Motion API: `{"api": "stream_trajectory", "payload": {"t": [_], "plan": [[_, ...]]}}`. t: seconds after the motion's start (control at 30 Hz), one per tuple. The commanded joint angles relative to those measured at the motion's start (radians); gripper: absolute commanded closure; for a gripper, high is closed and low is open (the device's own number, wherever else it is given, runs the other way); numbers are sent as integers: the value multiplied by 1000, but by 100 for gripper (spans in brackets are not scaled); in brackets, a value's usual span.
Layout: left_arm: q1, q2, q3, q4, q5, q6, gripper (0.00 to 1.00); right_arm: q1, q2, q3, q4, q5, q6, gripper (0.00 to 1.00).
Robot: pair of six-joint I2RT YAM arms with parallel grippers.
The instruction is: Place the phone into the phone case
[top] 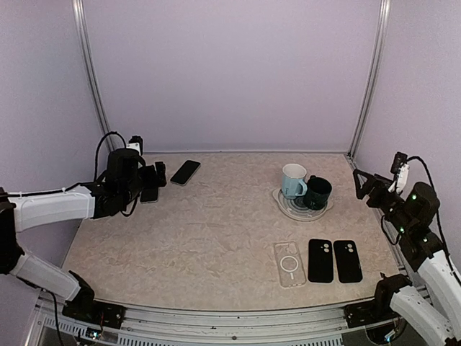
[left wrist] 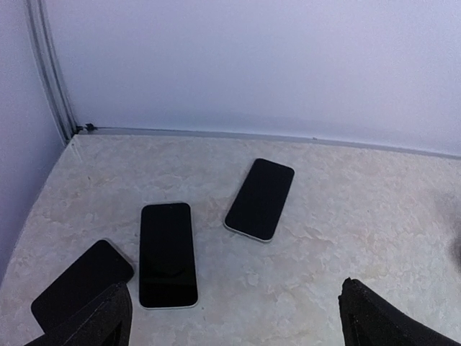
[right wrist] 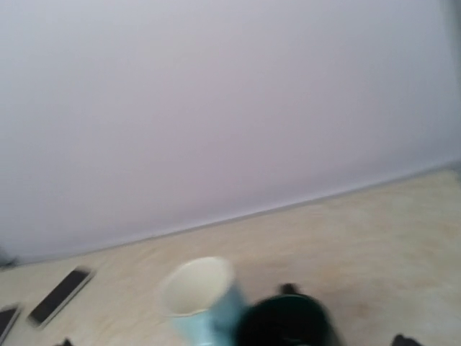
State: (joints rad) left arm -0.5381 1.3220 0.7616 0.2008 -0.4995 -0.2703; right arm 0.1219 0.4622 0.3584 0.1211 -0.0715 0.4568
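The left gripper (left wrist: 234,292) hung well above the far-left corner of the table (top: 216,238), jaws spread wide and gripping nothing. Three phones lay flat, dark side up, right in front of it. The middle phone (left wrist: 168,254) sat just ahead of the gap, nearer the finger (left wrist: 94,317) on the left of the wrist view. The near phone (left wrist: 79,285) was angled beside it, its lower corner tucked behind that same finger. The far phone (left wrist: 260,198) lay tilted farther out, toward the back wall and about in line with the centre of the gap. None of them touched a pad. Over on the right edge, the right gripper (top: 362,185) hovered above the table, jaws also released and holding nothing; its wrist picture was blurred. Between it and the phones stood a pale blue mug (top: 293,180) and a dark mug (top: 317,192), side by side on a clear round dish (top: 284,204); what was inside the mugs could not be told. Near the front edge, right of centre, three cases lay in a row, well apart from the phones: the clear case (top: 289,264), showing only tabletop and a ring mark through it, then two black cases (top: 320,259) to its right.
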Motion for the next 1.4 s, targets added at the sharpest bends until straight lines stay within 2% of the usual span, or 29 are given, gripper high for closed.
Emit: {"api": "stream_trajectory", "payload": {"t": [0.0,0.1,0.27,0.47,0.53,0.67,0.8,0.9,1.03,1.13,1.3,1.37], "plan": [[9,119,140,-188,170,12,1,-3,141,137,-46,-293,-69,7],[22,236,266,-313,239,13,1,40,251,227,-99,-334,-66,11],[36,429,423,-436,267,6,1,240,389,421,-361,-50,-86,21],[34,419,339,-383,311,-21,1,599,638,459,-608,113,51,36],[26,407,309,-374,321,-31,1,741,755,491,-688,193,125,36],[-2,394,274,-386,294,-37,1,867,1014,612,-796,213,181,36],[-28,365,227,-375,285,-45,1,918,1172,695,-868,235,229,38],[-38,333,191,-357,284,-55,1,927,1207,700,-862,217,253,43],[-40,298,157,-332,288,-56,1,928,1228,668,-789,146,278,55],[-39,297,159,-323,267,-48,1,929,1281,682,-794,131,293,57],[-32,323,181,-298,276,-43,1,928,1361,739,-811,86,282,73],[-27,329,183,-287,290,-41,1,928,1380,764,-834,92,278,86]]}}
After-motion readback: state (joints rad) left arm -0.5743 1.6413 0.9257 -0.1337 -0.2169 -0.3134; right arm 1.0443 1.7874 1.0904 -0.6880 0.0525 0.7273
